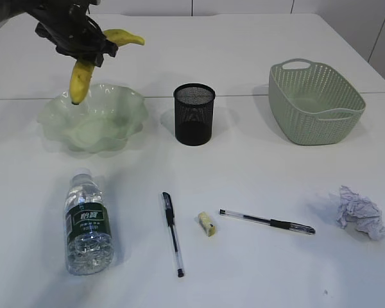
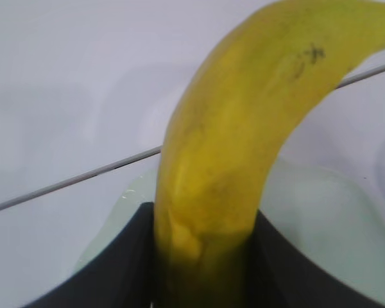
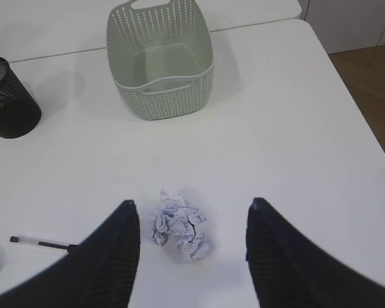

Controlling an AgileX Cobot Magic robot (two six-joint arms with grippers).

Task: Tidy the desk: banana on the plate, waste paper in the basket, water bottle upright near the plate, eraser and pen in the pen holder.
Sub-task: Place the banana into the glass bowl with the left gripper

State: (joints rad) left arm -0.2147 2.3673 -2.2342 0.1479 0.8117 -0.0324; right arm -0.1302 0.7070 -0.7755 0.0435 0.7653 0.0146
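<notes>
My left gripper [image 1: 83, 48] is shut on the yellow banana [image 1: 81, 78] and holds it above the back left rim of the pale green wavy plate [image 1: 119, 122]; the banana [image 2: 244, 128] fills the left wrist view. My right gripper [image 3: 191, 208] is open above the crumpled waste paper [image 3: 178, 226], which lies at the right [image 1: 360, 212]. The water bottle [image 1: 86, 223] lies on its side at the front left. Two pens [image 1: 172, 231] [image 1: 267, 222] and the small eraser [image 1: 207, 224] lie in front. The black mesh pen holder [image 1: 194, 114] and green basket [image 1: 314, 101] stand behind.
The white table's right edge and wooden floor [image 3: 372, 83] show in the right wrist view. A seam between two tabletops [image 1: 244, 94] runs behind the plate and holder. The right arm is out of the exterior view.
</notes>
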